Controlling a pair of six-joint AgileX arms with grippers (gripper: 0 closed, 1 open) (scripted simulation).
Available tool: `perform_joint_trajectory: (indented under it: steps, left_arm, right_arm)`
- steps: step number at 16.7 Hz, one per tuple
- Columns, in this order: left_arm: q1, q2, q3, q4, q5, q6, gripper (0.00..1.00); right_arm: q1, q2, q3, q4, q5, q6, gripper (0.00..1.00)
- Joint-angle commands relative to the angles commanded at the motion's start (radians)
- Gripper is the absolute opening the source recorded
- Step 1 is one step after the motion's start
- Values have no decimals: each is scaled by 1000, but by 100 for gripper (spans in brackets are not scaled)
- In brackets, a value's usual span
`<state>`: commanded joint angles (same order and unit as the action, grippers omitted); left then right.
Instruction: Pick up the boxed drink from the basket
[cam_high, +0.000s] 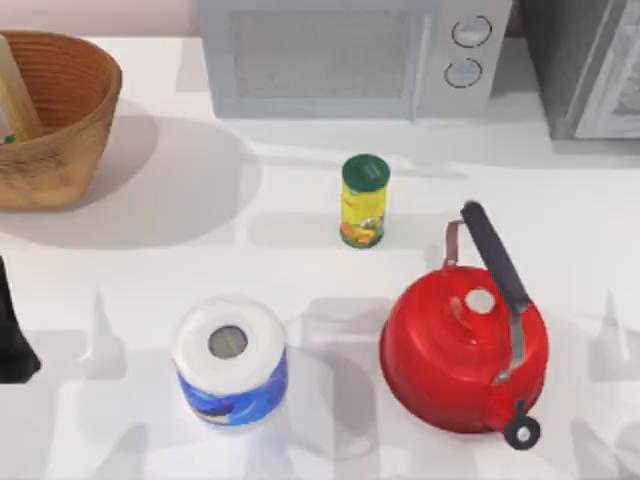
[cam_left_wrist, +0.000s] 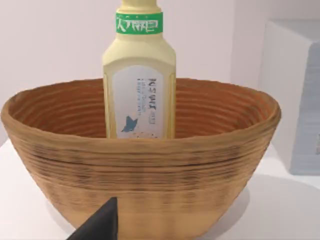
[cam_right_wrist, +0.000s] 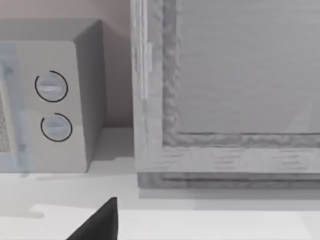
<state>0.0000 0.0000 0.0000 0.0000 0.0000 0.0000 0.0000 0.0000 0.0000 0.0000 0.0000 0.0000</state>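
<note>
The left gripper (cam_left_wrist: 100, 225), its opening impossible to tell, faced the round woven wicker basket (cam_left_wrist: 145, 170); the pale boxed drink (cam_left_wrist: 140, 90) stood upright inside, beyond it.

The basket (cam_left_wrist: 140, 170) is light brown with ribbed lines all around. The boxed drink (cam_left_wrist: 139, 85) is pale yellow with a green band and a white label. The can (cam_high: 364, 201) is yellow with a green lid. The kettle (cam_high: 462, 355) is red with a black handle. The paper roll (cam_high: 230, 362) is white with a blue wrapper.
</note>
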Motion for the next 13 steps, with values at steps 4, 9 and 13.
perform_joint_trajectory:
  steps: [4,9,13]
  left_arm:
    - [4,30,6,17,2,-2,100]
    - [27,275,83,175,25,-3,100]
    - [53,574,186,382,57,2,100]
  right_arm:
    - [0,0,0,0,0,0,100]
    - [0,0,0,0,0,0,100]
    - [0,0,0,0,0,0,100]
